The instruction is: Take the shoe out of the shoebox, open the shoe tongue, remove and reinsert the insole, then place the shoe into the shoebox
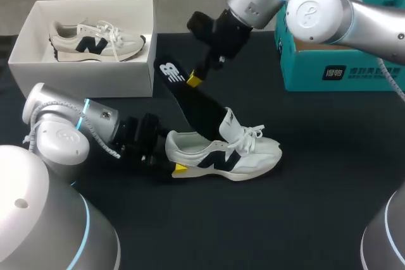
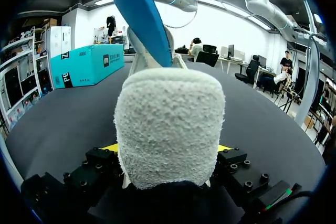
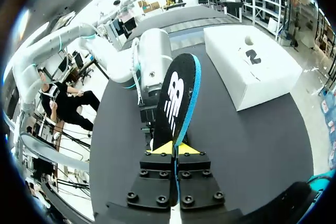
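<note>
1. While the white shoe (image 1: 224,156) is lying on the dark table (image 1: 316,194), the left gripper (image 2: 168,148) is pinching its fuzzy, rounded heel from both sides.
2. The right gripper (image 3: 176,149) is clamping the thin, black, blue-backed insole (image 3: 178,98), whose lower end is dipping into the shoe.
3. The white rectangular shoebox (image 1: 82,77) is holding a second shoe (image 1: 95,42).

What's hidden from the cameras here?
Head view: the lower end of the insole is hidden inside the shoe; depth unclear.
Left wrist view: the shoe's heel covers most of the left fingertips and the shoe's front.
Right wrist view: the other shoe in the shoebox mostly blends into the white box.
</note>
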